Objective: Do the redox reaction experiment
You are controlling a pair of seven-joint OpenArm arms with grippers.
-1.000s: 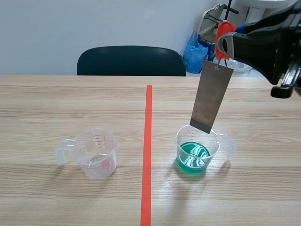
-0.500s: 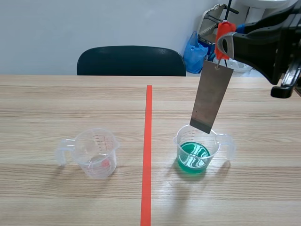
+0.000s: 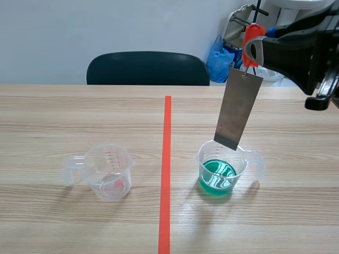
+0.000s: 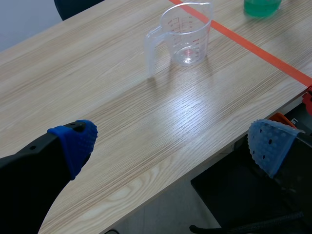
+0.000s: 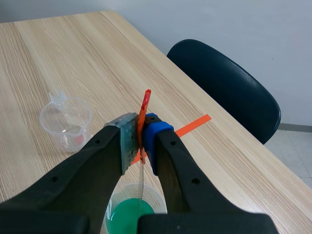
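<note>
Unmoved metal strip (image 3: 237,112), edge above beaker (image 3: 244,167) rim

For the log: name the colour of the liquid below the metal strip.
Green liquid; scene view shows it best.

a pale wall (image 3: 106,26) rises behind a dark chair (image 3: 148,67) and wooden table (image 3: 79,111).
</note>
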